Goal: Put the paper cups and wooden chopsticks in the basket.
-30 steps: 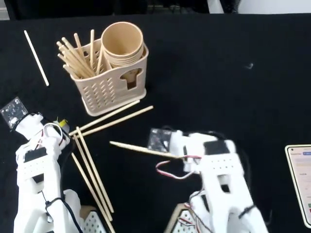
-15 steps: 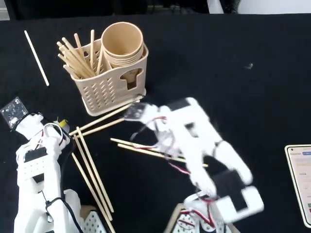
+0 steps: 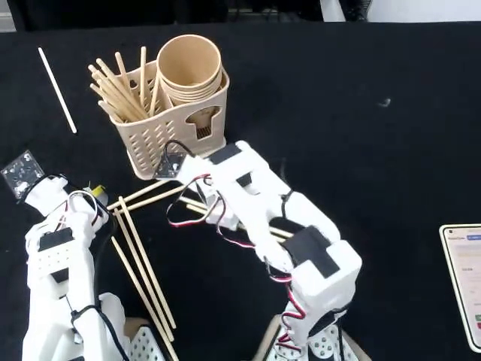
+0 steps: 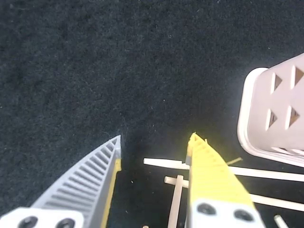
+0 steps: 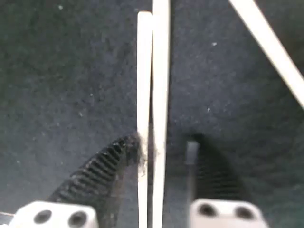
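The step in hand looked like gathering loose chopsticks. The cups (image 3: 189, 66) already stood in the basket (image 3: 167, 139), at eleven o'clock on the table (image 3: 361, 150), beside a bundle (image 3: 120, 86) of sticks. The right gripper (image 5: 164, 145) sat low at the basket's six o'clock, jaws spread astride two chopsticks (image 5: 153, 71) lying side by side, one jaw touching the nearer. Next it would need to pinch the pair, lift, and tip them into the basket. The left gripper (image 4: 156, 138), jaws also spread, hung over other stick ends (image 4: 175, 190) at the basket's seven o'clock.
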Available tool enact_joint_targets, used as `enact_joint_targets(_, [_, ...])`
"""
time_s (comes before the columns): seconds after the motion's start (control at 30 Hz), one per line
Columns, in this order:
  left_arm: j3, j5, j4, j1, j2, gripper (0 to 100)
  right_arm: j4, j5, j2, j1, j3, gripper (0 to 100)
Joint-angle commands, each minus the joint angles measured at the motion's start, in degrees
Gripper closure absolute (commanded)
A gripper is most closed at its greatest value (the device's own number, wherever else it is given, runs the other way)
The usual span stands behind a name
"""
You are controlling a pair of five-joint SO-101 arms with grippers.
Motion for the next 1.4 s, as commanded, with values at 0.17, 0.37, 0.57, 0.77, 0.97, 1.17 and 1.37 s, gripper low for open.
enact_joint_targets(0.17, [-0.7,0.1,-0.5,-0.6,-1.1,77,4.0,-5.1,-10.2,-0.9,-0.1,98.8])
enact_joint_targets(0.37, [-0.7,0.1,-0.7,-0.6,-1.1,77,11.1,-5.1,-23.9,-0.9,-0.4,98.8])
enact_joint_targets(0.57, [-0.7,0.1,-0.7,-0.6,-1.1,77,9.7,-5.1,-29.1,-1.1,5.0,98.7])
enact_joint_targets(0.77, [-0.7,0.1,-0.6,-0.6,-1.1,77,-2.0,-4.7,-20.4,0.8,13.7,96.9])
enact_joint_targets(0.97, [-0.7,0.1,-0.6,-0.6,-1.1,77,-4.0,-4.6,-15.6,0.0,13.8,71.1])
enact_joint_targets(1.17, [-0.7,0.1,-0.5,-0.6,-1.1,77,-9.7,-4.6,-10.2,-0.3,13.6,76.6])
enact_joint_targets(1.37, [-0.7,0.1,-0.6,-0.6,-1.1,77,-10.5,-5.0,-6.6,-0.3,13.2,77.0])
